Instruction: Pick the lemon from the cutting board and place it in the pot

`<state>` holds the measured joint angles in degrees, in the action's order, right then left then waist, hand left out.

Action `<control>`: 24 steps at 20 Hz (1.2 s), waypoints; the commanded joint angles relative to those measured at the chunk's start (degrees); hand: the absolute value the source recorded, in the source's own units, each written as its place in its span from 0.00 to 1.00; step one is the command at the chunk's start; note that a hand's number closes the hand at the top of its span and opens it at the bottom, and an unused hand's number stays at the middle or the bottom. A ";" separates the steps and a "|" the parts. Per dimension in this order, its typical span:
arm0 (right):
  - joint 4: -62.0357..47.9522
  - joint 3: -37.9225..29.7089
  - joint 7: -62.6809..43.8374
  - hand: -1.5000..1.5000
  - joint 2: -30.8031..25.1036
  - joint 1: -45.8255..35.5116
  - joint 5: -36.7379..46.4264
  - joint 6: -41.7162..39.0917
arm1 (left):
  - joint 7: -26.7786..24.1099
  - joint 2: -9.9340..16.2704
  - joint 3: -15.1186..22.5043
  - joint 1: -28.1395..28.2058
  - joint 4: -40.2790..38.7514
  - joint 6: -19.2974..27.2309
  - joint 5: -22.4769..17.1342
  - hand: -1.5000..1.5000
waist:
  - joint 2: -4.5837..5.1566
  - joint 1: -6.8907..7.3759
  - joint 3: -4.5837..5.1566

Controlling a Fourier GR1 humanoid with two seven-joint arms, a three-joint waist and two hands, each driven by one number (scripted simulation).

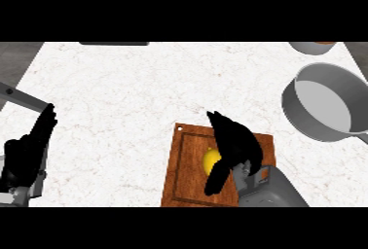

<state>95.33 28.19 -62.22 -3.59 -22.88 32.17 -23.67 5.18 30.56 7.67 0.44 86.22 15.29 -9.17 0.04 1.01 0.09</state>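
A yellow lemon (pixel 211 160) lies on the brown wooden cutting board (pixel 188 170) at the lower middle of the counter. My right hand (pixel 236 143) hovers right over it, fingers stretched toward the upper left and thumb pointing down, so the lemon shows in the gap between them and its right side is hidden. The fingers are not curled round it. The grey pot (pixel 323 103) stands at the right, up and to the right of the board, with nothing in it. My left hand (pixel 27 153) rests open at the left edge, fingers up.
The pot's handle (pixel 360 136) points toward the lower right edge. A small bowl (pixel 313 46) is cut off at the top right, and a dark flat object (pixel 114 43) at the top edge. A grey bar (pixel 22 97) slants in at the left.
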 commanded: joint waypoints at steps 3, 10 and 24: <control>-8.12 2.09 -9.38 0.00 3.44 -2.79 2.36 -3.83 | 0.14 -1.39 -0.29 -1.19 -1.46 -0.29 0.65 0.50 | -0.01 -0.64 -0.04; -10.77 3.61 -12.02 0.00 3.51 -4.84 -0.32 -3.84 | -1.82 -2.12 -0.87 1.26 -1.59 -1.41 1.41 0.50 | -0.09 -0.60 -0.03; -21.00 1.57 -5.13 0.00 3.53 -4.75 3.50 -0.89 | -2.11 -4.02 -3.14 2.74 -0.92 -2.58 3.80 0.50 | -0.01 -0.58 -0.07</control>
<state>77.63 29.43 -60.95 -1.01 -26.37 35.29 -25.22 5.51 28.28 4.55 2.30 87.09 12.94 -6.54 -0.04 0.35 0.01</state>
